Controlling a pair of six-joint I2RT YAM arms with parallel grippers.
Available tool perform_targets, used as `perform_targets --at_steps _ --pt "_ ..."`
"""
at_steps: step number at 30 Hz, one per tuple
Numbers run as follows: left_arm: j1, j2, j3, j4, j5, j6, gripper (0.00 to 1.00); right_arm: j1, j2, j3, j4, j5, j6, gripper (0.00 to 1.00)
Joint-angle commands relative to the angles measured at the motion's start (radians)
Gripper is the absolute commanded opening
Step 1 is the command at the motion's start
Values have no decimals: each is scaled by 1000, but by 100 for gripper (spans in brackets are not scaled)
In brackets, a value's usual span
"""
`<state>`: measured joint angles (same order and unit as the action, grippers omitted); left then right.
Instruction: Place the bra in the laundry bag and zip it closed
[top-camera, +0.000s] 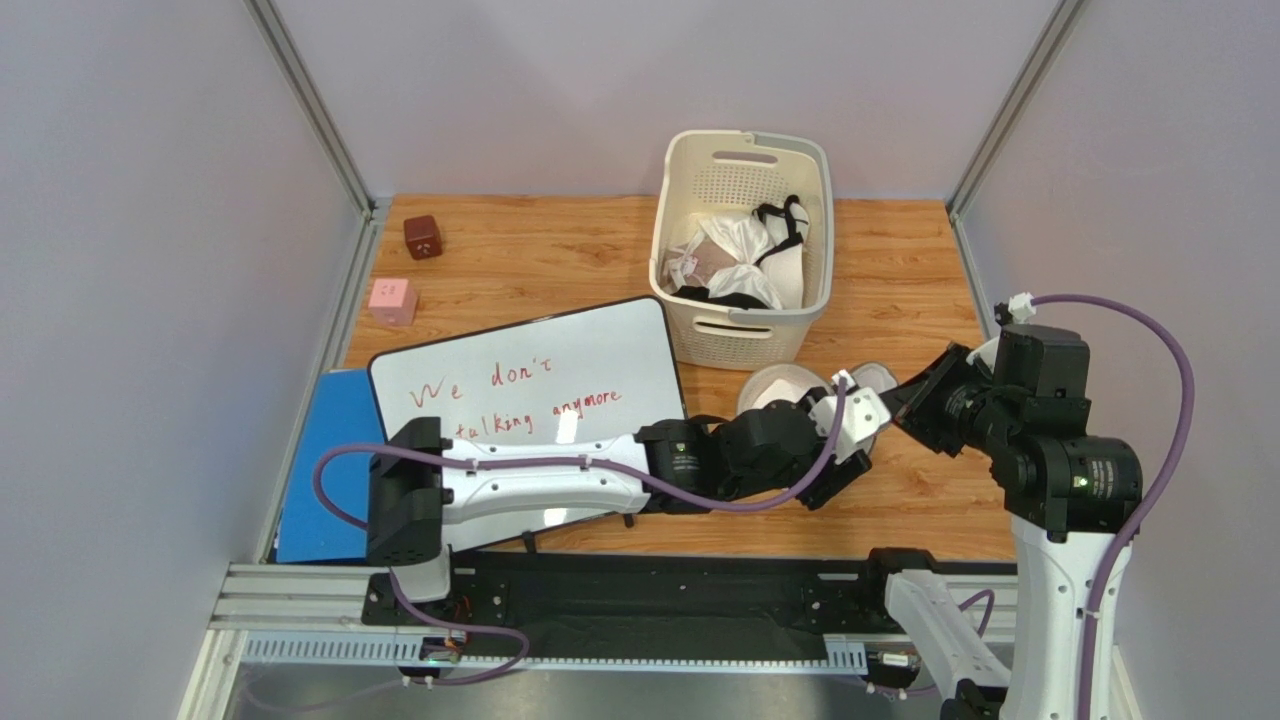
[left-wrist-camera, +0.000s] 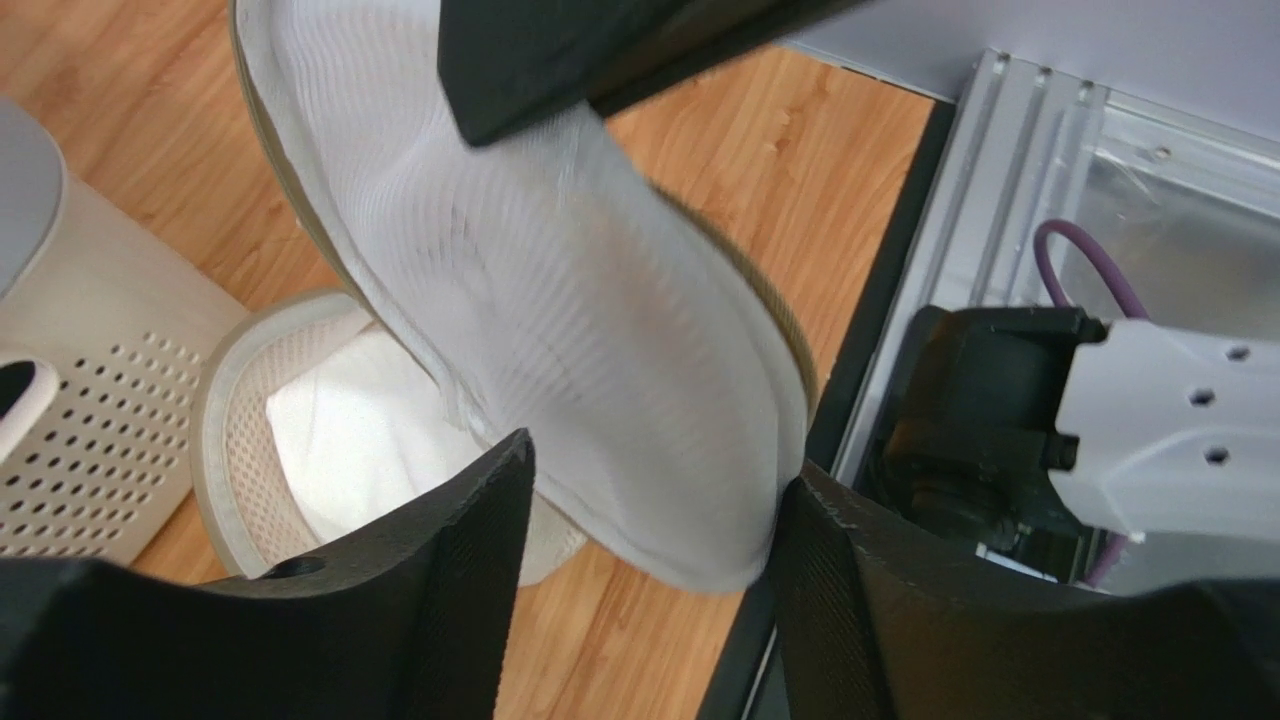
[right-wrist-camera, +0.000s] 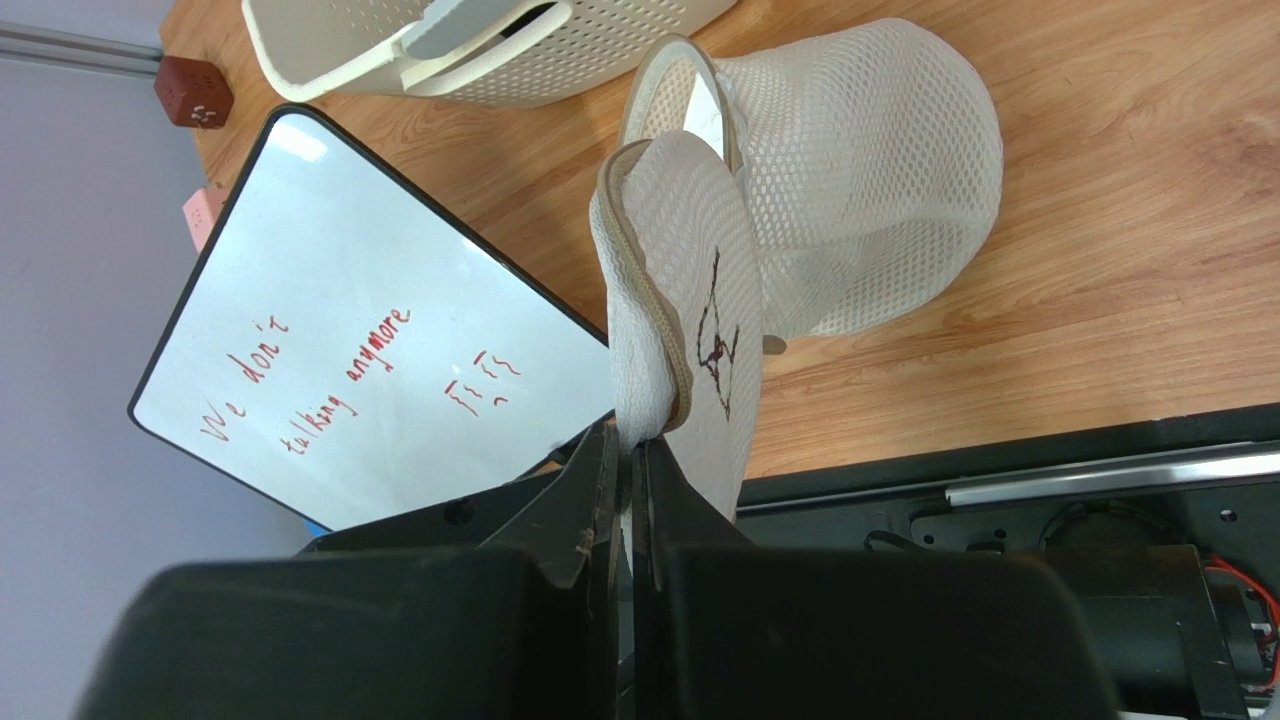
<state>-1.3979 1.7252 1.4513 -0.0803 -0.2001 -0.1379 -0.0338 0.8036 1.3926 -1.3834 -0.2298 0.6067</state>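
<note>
The laundry bag, a round cream mesh pouch, lies open in front of the basket. Its lower half rests on the table with white fabric, apparently the bra, inside it. Its upper half is lifted on edge. My right gripper is shut on that half's zipper rim. The other mesh dome lies behind it. My left gripper stands open, its fingers on either side of the raised half's lower edge without pinching it.
A cream slatted basket with a black-strapped garment and other white cloth stands at the back. A whiteboard over a blue folder lies left. Pink and brown cubes sit far left. A metal rail borders the near edge.
</note>
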Motion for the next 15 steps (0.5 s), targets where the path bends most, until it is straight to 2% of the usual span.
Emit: perform_targets --at_steps 1,2,3,5,6,7,8,12,14,15 --pt "-4 59 126 -69 -119 18 58 5 -4 5 -114 -40 19 0" --pt "-4 62 129 -62 -114 17 54 5 -3 5 -114 -48 21 0" --pt "-4 63 130 -61 -120 14 43 5 -3 3 -111 -52 16 0" --pt "0 63 132 -68 -136 -5 32 5 -6 -1 -106 -54 10 1" --pt "5 57 133 -76 -134 -12 23 5 -9 -3 -108 -52 4 3" --pt "14 56 130 -81 -134 -26 19 5 -14 -7 -105 -51 -1 6" --pt "23 50 120 -85 -124 -41 9 5 -18 -18 -102 -52 -5 9" --pt "76 -12 31 -29 -9 -142 3 5 -44 -70 -79 -36 -33 37" --pt "109 -29 -14 -15 58 -178 1 5 -66 -93 -66 -31 -51 46" --pt "123 -44 -28 -1 85 -193 0 5 -73 -108 -57 -28 -56 60"
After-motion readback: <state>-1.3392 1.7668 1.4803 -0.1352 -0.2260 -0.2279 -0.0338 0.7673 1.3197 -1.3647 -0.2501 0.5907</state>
